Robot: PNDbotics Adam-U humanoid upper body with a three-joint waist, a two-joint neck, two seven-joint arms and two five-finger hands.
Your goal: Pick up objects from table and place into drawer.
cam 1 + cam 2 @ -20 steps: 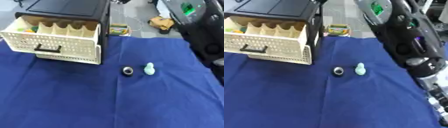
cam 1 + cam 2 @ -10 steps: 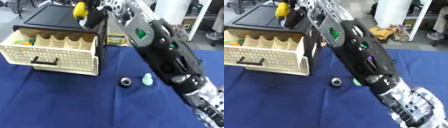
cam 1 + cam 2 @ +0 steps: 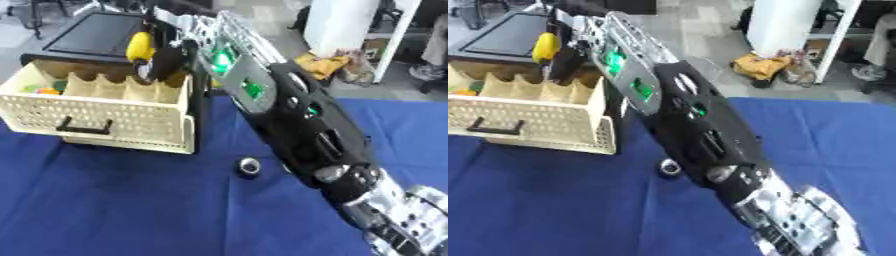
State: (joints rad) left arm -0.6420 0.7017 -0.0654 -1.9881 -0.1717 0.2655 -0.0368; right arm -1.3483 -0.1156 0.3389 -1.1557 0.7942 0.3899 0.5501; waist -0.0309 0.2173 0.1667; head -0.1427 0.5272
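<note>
Drawer (image 3: 105,117): cream lattice plastic, pulled open from a black cabinet (image 3: 92,37), standing on the blue-covered bench (image 3: 105,210); divided into compartments, some already holding small coloured items.
Right hand (image 3: 166,62): poised over the drawer's right rear compartment, fingers curled round a yellow object (image 3: 138,46).
Yellow object: rounded, smooth, likely light and rigid, possibly slippery; best held across its middle.
Small ring-shaped item (image 3: 249,166): dark and silver, on the bench in front of the drawer's right corner; apparently light, to be pinched by its rim.
</note>
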